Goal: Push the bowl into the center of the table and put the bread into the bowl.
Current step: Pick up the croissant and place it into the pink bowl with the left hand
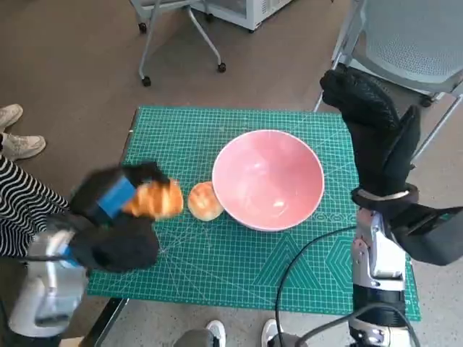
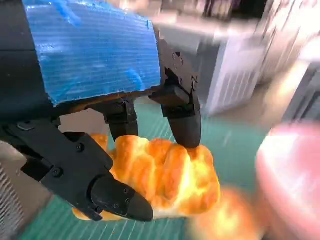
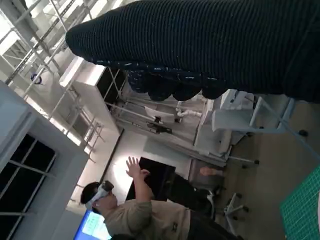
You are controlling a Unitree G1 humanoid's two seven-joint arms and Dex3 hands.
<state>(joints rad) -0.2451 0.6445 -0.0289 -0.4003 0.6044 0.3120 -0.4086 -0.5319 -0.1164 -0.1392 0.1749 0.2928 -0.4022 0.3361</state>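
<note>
A pink bowl (image 1: pixel 268 178) stands near the middle of the green cutting mat (image 1: pixel 217 267); a blurred edge of the bowl (image 2: pixel 295 180) shows in the left wrist view. My left hand (image 1: pixel 116 199) grips a golden bread roll (image 1: pixel 153 200) lifted above the mat, left of the bowl. In the left wrist view the black fingers (image 2: pixel 182 122) clamp the roll (image 2: pixel 160 177). A second round bun (image 1: pixel 205 201) lies on the mat, touching the bowl's left side. My right hand (image 1: pixel 369 123) hangs raised above the table's far right corner, holding nothing, fingers straight.
A grey chair (image 1: pixel 412 43) stands behind the table's right corner and a wheeled chair base (image 1: pixel 181 43) at the back. A person's striped sleeve (image 1: pixel 22 210) and shoes (image 1: pixel 18 137) are at the left. A person (image 3: pixel 145 210) with a raised hand shows in the right wrist view.
</note>
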